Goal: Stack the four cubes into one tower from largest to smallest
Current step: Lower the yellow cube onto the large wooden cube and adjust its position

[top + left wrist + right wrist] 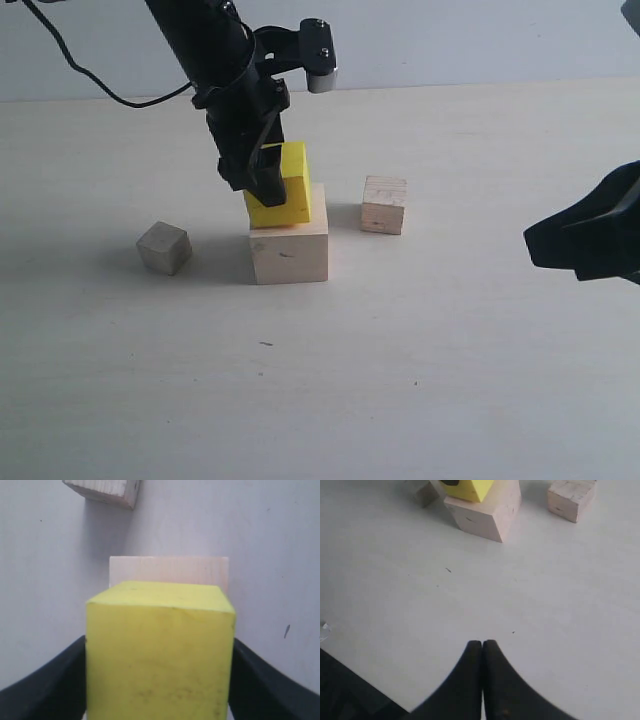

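Pale tabletop [450, 350]: L gripper [159, 680] grasping yellow cube [292, 192] atop big wood cube [290, 256]; R gripper [482, 650] clenched.

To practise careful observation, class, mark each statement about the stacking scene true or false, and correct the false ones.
1. The left tool grips the yellow cube. True.
2. Both small wood cubes are stacked on the yellow cube. False: both stand on the table, one on each side of the large wood cube.
3. The yellow cube is over the large wood cube. True.
4. The right tool is open. False: it is shut, holds nothing and is away from the cubes.
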